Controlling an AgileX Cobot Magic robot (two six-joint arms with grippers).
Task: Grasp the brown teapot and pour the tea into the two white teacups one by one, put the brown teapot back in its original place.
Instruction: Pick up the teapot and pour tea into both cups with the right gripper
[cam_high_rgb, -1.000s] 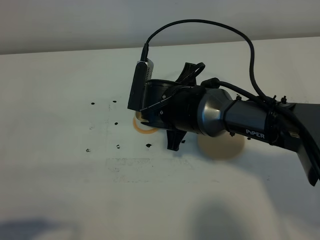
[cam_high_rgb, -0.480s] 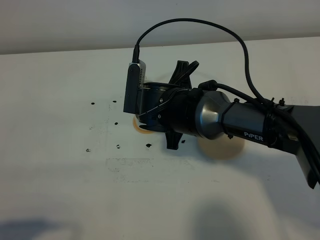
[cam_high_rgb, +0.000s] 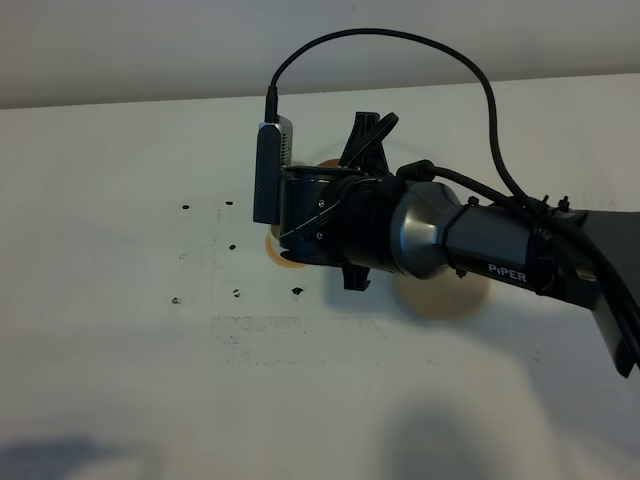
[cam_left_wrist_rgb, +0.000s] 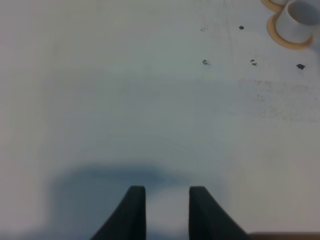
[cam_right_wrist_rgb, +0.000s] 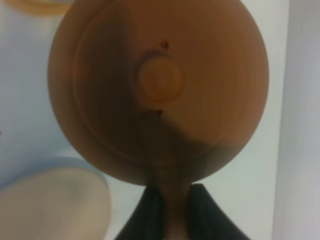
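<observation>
In the right wrist view the brown teapot (cam_right_wrist_rgb: 160, 85) fills the picture, seen from above with its lid knob in the middle. My right gripper (cam_right_wrist_rgb: 170, 207) is shut on its loop handle. The pale-beige coaster (cam_right_wrist_rgb: 55, 200) lies beside the pot, not under it; it also shows in the high view (cam_high_rgb: 450, 298). There my right arm (cam_high_rgb: 420, 235) hides the teapot and the cups. One white teacup (cam_left_wrist_rgb: 299, 19) stands on an orange-tan disc (cam_left_wrist_rgb: 278, 36) in the left wrist view. Part of the other cup shows at the top edge; the tea is hidden. My left gripper (cam_left_wrist_rgb: 167, 210) is open and empty over bare table.
An orange-tan disc (cam_high_rgb: 283, 260) peeks out at the left of my right wrist, and part of a second disc (cam_left_wrist_rgb: 272, 4) shows beside the cup. Small dark specks (cam_high_rgb: 236, 293) dot the white table (cam_high_rgb: 120, 350).
My right wrist has shifted a little left and toward the far side of the table, turning slightly. The left gripper's earlier state is not shown.
</observation>
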